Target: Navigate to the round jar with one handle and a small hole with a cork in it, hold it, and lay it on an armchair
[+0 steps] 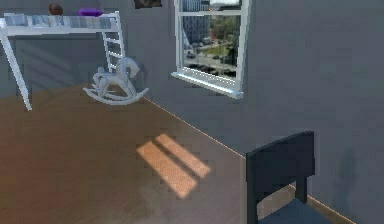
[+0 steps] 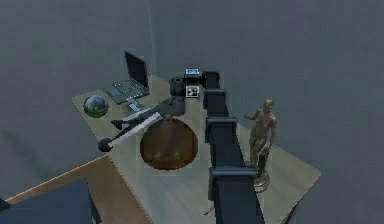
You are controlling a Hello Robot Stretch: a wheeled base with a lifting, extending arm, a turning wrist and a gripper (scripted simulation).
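A round brown jar-like thing [image 2: 167, 146] sits on the wooden desk [image 2: 300, 178] in the arm side view, close to the desk's near edge. The dark arm bar rises from the bottom edge just right of the jar and runs past it. At the arm's far end, beyond the jar, stand the white marker squares, with my gripper [image 2: 176, 90] left of them over the desk near the laptop [image 2: 131, 78]. I cannot tell whether the gripper holds anything. No handle or cork can be made out on the brown thing.
Also on the desk are a small green ball [image 2: 96, 104] and a bronze statue [image 2: 263, 142]. A dark chair [image 1: 282, 168] stands by the wall. In the forward view a white loft bed [image 1: 60, 35], a rocking horse [image 1: 116, 82] and a window [image 1: 210, 45] border open wood floor.
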